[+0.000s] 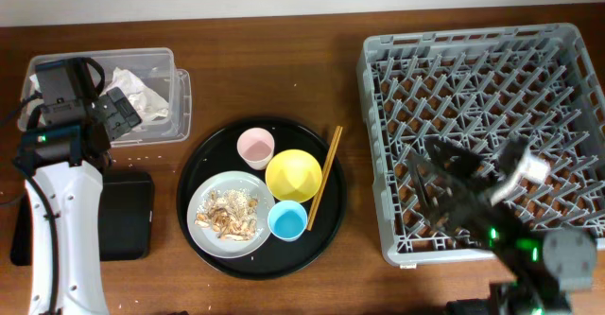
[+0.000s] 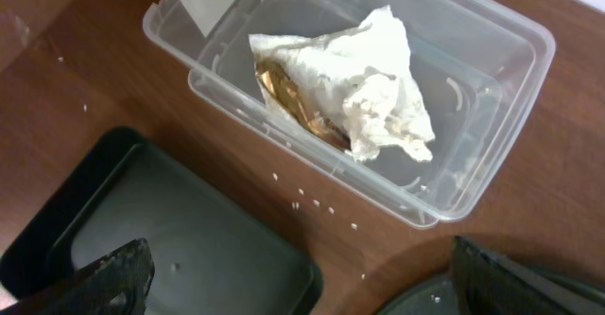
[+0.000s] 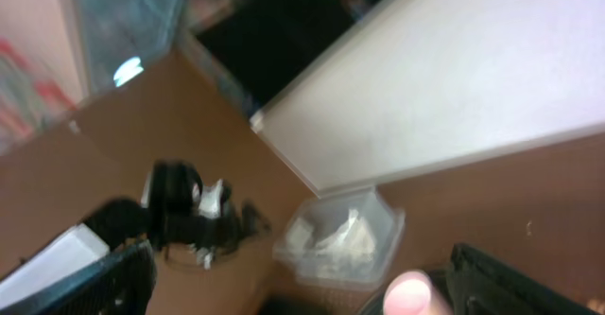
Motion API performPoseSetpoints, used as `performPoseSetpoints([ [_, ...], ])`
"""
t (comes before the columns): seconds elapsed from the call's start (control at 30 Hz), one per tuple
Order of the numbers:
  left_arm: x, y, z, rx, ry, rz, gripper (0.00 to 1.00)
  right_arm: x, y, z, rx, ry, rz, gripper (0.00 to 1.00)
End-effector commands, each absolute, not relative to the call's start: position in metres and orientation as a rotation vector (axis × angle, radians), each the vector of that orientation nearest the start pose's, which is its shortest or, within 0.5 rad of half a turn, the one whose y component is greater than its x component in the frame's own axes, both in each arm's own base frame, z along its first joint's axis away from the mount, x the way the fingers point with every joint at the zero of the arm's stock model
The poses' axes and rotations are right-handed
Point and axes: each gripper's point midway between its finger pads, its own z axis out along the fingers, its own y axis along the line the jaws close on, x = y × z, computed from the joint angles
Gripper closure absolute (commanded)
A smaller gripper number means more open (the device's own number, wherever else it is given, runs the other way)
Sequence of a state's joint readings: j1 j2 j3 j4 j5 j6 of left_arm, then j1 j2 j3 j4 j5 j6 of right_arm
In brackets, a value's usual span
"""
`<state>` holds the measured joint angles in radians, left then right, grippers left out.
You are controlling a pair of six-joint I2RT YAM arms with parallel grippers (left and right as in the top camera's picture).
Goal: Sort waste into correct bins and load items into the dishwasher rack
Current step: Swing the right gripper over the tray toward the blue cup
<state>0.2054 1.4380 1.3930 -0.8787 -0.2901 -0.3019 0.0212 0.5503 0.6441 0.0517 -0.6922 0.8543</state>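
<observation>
Both gaping, empty: left gripper (image 2: 302, 285) above clear box (image 2: 515, 41) with napkin (image 2: 364, 83); right gripper (image 3: 304, 282) over rack (image 1: 567, 69).

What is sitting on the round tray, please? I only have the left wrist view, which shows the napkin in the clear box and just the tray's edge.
Observer: From overhead, the pink cup, yellow bowl, light-blue cup and plate all sit on the round black tray.
Operator: Has the plate been scraped?
Observer: No, the food scraps lie on it.
Operator: And the chopsticks?
Observer: The chopsticks lie on the tray along the yellow bowl's far side, toward the rack.
</observation>
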Motion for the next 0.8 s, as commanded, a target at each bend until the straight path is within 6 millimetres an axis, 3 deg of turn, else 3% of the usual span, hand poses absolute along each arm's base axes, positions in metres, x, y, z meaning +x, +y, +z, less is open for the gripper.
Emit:
performPoseSetpoints([
  [0.0,0.358,0.13,0.236,-0.743,2.347,0.34,0.01,0.25,0.146,0.371,-0.169,1.707,1.239,0.02],
  [0.1,0.358,0.13,0.236,-0.743,2.347,0.34,0.01,0.267,0.173,0.351,-0.206,1.875,1.211,0.02],
  [0.2,0.358,0.13,0.236,-0.743,2.347,0.34,0.01,0.278,0.213,0.309,-0.215,2.113,0.979,0.01],
  [0.33,0.358,0.13,0.236,-0.743,2.347,0.34,0.01,0.26,0.267,0.298,-0.306,2.155,0.764,0.01],
  [0.47,0.358,0.13,0.236,-0.743,2.347,0.34,0.01,0.24,0.291,0.27,-0.289,2.288,0.639,0.01],
  [0.57,0.358,0.13,0.236,-0.743,2.347,0.34,0.01,0.231,0.31,0.237,-0.306,2.424,0.667,0.01],
  [0.73,0.358,0.13,0.236,-0.743,2.347,0.34,0.01,0.221,0.328,0.225,-0.337,2.488,0.767,0.01],
  [0.77,0.358,0.13,0.236,-0.743,2.347,0.34,0.01,0.21,0.335,0.225,-0.343,2.527,0.852,0.01],
])
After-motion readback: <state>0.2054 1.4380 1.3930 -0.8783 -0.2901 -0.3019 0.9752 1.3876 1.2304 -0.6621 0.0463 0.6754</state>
